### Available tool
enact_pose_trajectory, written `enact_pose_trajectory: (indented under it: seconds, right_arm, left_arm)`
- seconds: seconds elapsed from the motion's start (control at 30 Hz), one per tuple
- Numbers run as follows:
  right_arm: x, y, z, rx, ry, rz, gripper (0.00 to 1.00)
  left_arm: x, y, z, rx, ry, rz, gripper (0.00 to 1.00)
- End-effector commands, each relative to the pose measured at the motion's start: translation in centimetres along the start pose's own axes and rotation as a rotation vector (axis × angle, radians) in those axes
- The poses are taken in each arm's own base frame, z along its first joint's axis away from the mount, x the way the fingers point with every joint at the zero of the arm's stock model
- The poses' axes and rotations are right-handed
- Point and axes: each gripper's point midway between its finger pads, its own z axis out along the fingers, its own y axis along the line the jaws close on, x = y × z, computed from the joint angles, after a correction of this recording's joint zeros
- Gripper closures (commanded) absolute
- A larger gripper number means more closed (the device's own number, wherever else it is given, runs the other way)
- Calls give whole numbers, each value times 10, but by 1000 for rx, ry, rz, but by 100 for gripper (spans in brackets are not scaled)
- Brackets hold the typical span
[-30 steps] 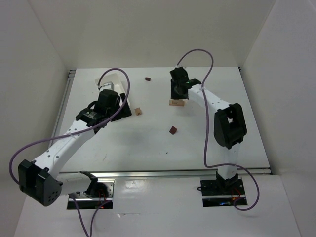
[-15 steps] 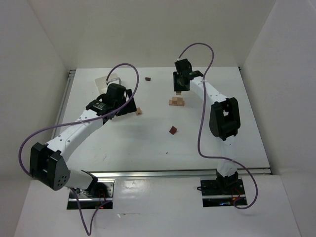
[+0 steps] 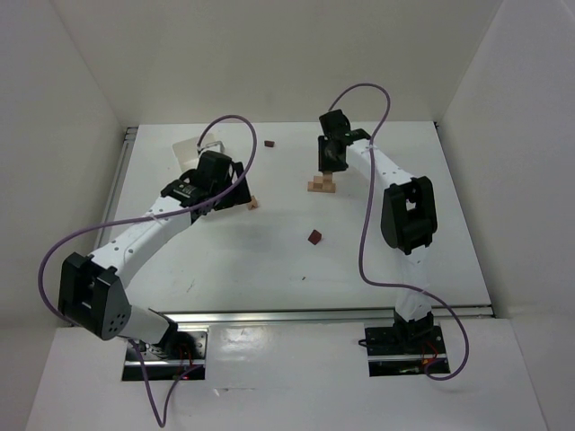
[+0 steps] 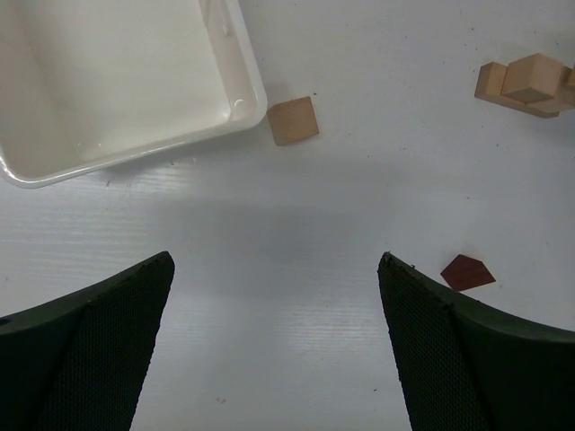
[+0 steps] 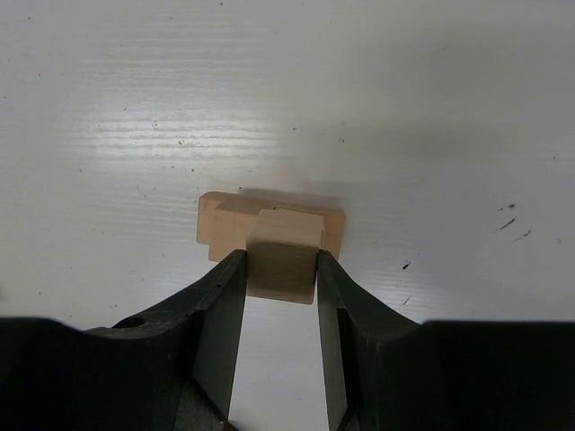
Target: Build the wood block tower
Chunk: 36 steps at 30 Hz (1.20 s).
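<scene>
Right gripper [image 5: 280, 269] is closed to a narrow gap on a tan cube [image 5: 284, 260]. Note both fingers [image 5: 220, 305] pressed flat against opposite sides of it. The cube is positioned over the tower [image 5: 216, 229], which here consists of tan base pieces. From the wrist view you cannot tell whether the cube rests on them or hangs just above. In the top view, locate the tower at the far centre-right of the table [image 3: 269, 269], directly under the right gripper.

On the other arm, the left gripper [image 4: 275, 262] stands wide open, with only table surface between its fingers. It hovers near the tray's corner.

Check the tray [image 4: 252, 90]. It is white and rectangular and lies at the far left of the table. Only part of it is in view. The part of the interior that you can see shows plain white floor with glossy reflections.

Note the pieces on the table outside the tray:
- A loose cube [image 4: 293, 120], tan, lies just beside the tray's near corner, right up against the rim.
- A maroon block [image 4: 466, 272] lies near the left gripper's right finger.
- A second maroon block [image 3: 269, 143] lies near the far edge, between tray and tower.
</scene>
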Motion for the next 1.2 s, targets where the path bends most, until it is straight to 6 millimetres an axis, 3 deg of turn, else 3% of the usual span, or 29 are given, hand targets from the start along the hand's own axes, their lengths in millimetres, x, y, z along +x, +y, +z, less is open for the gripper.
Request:
enact_pose_trajectory:
  seconds: [0.0, 0.47, 1.17]
  right_arm:
    - [-6, -1, -17, -2, -15, 72, 75]
    - [0, -9, -26, 44, -29, 172, 75]
    - [-23, -3, -33, 10, -90, 166, 75]
  left_arm:
    - [-19, -13, 0, 41, -43, 6, 0]
    - [-20, -15, 1, 48, -39, 25, 0]
    - [-20, -19, 1, 70, -35, 24, 0]
